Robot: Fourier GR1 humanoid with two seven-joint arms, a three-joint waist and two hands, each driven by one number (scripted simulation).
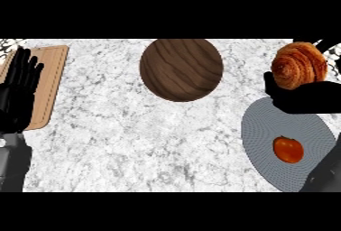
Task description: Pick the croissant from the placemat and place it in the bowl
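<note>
Croissant is up at upper right, my right hand curled round its underside, lifted off the placemat. I'd carry it level, leftward over the bowl, then lower before letting go.

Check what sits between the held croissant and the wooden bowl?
Nothing: in the head view, only bare marble counter separates the croissant, held by the right robot hand, from the bowl.
</note>
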